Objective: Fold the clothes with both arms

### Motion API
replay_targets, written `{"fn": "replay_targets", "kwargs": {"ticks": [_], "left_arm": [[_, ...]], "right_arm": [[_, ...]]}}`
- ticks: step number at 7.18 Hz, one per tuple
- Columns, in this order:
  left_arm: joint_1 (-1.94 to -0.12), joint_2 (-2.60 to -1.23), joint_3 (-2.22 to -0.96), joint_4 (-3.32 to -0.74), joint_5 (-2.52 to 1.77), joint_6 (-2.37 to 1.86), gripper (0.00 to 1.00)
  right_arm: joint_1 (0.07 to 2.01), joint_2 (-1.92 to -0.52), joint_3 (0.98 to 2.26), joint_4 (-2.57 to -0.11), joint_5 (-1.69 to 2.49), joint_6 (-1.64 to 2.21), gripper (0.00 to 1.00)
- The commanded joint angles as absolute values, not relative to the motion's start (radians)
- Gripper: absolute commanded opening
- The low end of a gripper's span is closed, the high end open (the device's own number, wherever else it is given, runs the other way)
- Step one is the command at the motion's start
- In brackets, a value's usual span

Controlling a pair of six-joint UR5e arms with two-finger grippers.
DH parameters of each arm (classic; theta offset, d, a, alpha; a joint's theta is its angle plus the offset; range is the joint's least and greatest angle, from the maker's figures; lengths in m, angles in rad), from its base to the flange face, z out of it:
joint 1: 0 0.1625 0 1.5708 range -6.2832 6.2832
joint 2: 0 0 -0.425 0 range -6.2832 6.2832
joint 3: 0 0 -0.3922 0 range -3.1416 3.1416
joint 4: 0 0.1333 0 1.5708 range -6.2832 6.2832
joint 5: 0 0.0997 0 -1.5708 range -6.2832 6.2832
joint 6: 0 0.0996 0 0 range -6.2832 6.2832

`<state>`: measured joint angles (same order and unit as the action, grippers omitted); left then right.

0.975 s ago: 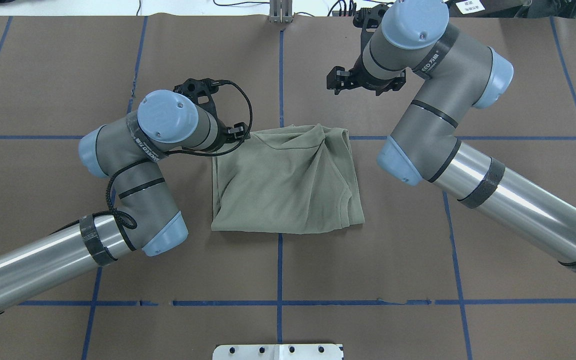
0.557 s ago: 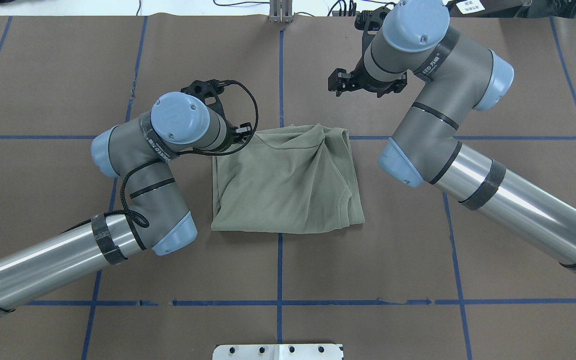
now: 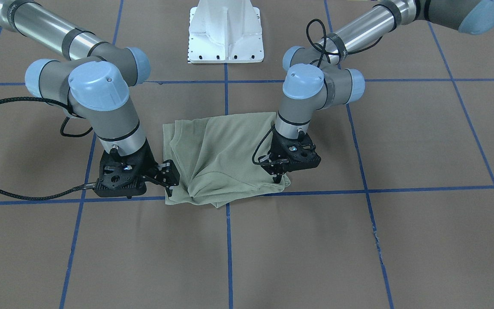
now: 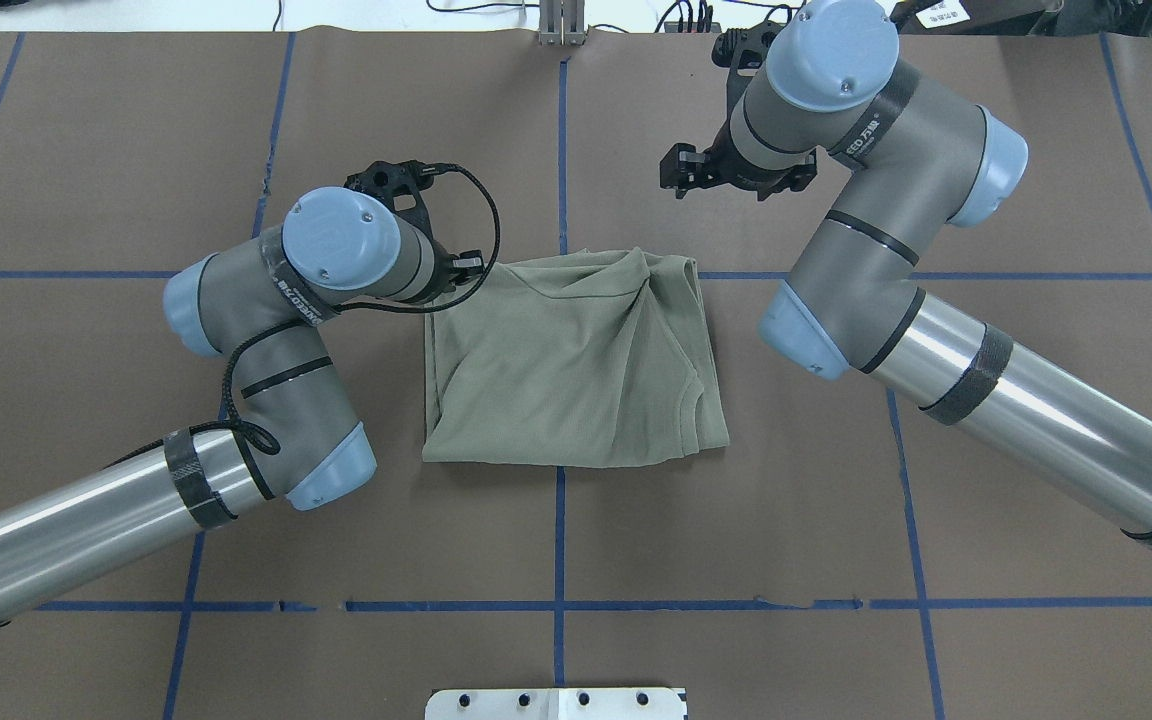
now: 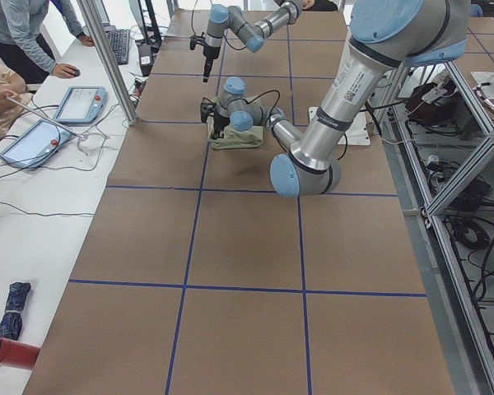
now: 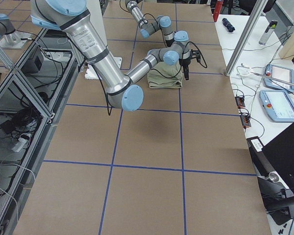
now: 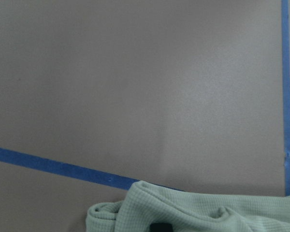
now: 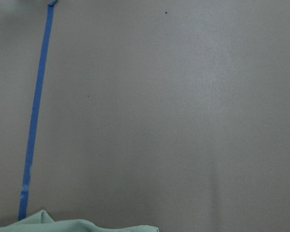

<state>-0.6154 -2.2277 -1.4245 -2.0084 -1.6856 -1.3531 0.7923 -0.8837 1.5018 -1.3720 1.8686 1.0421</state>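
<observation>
The sage-green shirt (image 4: 576,370) lies folded into a rough rectangle at the table's middle, also in the front view (image 3: 221,150). My left gripper (image 3: 278,179) points down with its fingers together. Its tips touch the shirt's far left corner (image 4: 496,268), and the left wrist view shows that cloth edge (image 7: 208,217). My right gripper (image 4: 678,170) hangs open and empty above the table, beyond the shirt's far right corner. In the front view the right gripper (image 3: 170,178) appears beside the shirt. The right wrist view shows only a sliver of cloth (image 8: 63,226).
The white pedestal base (image 3: 225,38) stands at the robot's side of the table. Blue tape lines (image 4: 559,540) cross the brown table cover. In the left side view a person (image 5: 25,33) stands by a side bench with tablets (image 5: 78,103).
My left arm dipped slightly at the shirt's corner, and its gripper closed. The right arm shifted slightly. The shirt kept its shape.
</observation>
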Motion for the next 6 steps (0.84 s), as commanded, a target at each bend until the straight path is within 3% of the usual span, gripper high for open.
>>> {"fn": "replay_targets", "kwargs": {"ticks": [1, 2, 4, 6], "left_arm": [[-0.681, -2.153, -1.484, -2.028, -1.698, -1.197, 0.0], [-0.698, -2.102, -1.558, -2.02, -1.712, -1.121, 0.99], [-0.745, -2.062, -1.708, -1.871, -1.785, -0.975, 1.0], [-0.88, -1.92, -1.872, -1.752, -1.882, -0.69, 1.0]], "right_arm": [[0.79, -0.893, 1.5, -1.373, 1.87, 1.029, 1.0], [0.793, -0.909, 1.502, -1.376, 1.878, 1.022, 1.0], [0.842, -0.932, 1.502, -1.39, 1.914, 0.913, 1.0], [1.018, -1.049, 1.528, -1.39, 2.111, 0.631, 1.0]]}}
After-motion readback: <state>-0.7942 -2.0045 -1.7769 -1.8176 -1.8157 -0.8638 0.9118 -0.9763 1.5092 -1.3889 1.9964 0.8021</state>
